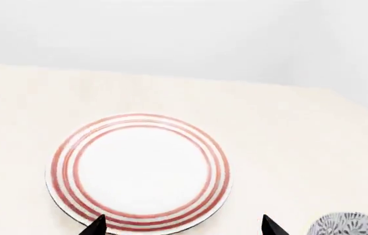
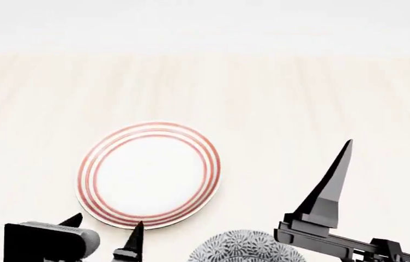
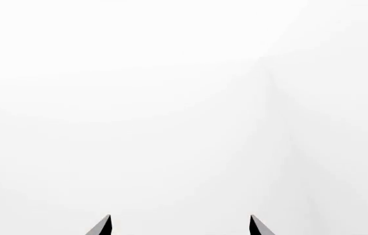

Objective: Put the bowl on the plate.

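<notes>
Pale wood-grain counter (image 2: 300,98) is filling most of the head view and is running back to a plain white wall. On it the plate (image 2: 149,174) is lying flat, white with three red rings at its rim, nothing resting on it. The bowl (image 2: 246,246) is sitting on the counter just beside the plate's near edge, toward the right, and only its patterned grey-and-white upper part is showing at the bottom of that view; whether the two rims are touching cannot be told.

The left gripper (image 2: 103,224) is hanging low at the plate's near left edge, its two dark fingers (image 2: 133,236) spread apart and holding nothing. The left wrist view is giving the fuller look at the plate (image 1: 138,171), with both finger tips framing its near edge and a sliver of the bowl (image 1: 354,225) showing at the corner.

The right gripper (image 2: 390,180) is standing raised to the right of the bowl, one tall finger pointing upward, the other cut by the frame edge. The right wrist view is showing only blank white wall beyond two finger tips (image 3: 104,226), which are standing well apart with nothing between them; neither plate nor bowl is appearing there.
</notes>
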Robot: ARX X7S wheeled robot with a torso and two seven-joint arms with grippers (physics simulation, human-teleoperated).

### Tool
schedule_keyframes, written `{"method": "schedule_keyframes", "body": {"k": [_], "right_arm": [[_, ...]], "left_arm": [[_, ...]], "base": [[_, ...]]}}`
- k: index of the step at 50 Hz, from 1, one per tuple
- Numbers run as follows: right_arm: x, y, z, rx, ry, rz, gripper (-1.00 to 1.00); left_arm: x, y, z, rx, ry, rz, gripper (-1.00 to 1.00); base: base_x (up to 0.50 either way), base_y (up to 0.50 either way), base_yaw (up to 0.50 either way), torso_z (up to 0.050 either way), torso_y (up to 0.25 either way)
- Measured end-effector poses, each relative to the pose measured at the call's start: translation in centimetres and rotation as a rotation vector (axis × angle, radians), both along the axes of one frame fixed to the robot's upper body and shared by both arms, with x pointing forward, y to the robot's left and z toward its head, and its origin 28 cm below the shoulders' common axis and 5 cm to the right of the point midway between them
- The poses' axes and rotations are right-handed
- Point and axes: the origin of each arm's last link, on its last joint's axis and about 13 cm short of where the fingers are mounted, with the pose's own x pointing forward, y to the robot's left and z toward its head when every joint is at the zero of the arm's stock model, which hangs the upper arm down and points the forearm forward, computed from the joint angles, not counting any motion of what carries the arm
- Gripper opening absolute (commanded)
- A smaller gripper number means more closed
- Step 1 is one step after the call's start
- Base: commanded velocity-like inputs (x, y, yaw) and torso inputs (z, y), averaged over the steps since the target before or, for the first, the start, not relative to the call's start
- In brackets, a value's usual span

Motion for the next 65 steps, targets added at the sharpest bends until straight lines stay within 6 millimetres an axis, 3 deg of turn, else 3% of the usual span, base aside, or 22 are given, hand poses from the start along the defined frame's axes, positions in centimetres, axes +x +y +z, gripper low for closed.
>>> {"method": "schedule_keyframes", "body": {"k": [20,41,65], "right_arm": [[0.0,0.2,-0.5,-0.010,0.022,0.017,1.00],[-0.1,0.3,-0.9,-0.013,0.041,0.028,1.00],[-0.1,0.4,-1.1,-0.014,0.057,0.032,1.00]], "left_arm": [[-0.4,-3.6,0.4,-0.149,0.258,-0.264,1.00],[-0.2,-4.5,1.3,-0.222,0.425,-0.314,1.00],[0.4,-4.6,0.6,-0.168,0.505,-0.306,1.00]], "base": [[0.00,0.00,0.00,0.000,0.000],[0.00,0.00,0.00,0.000,0.000],[0.00,0.00,0.00,0.000,0.000]]}}
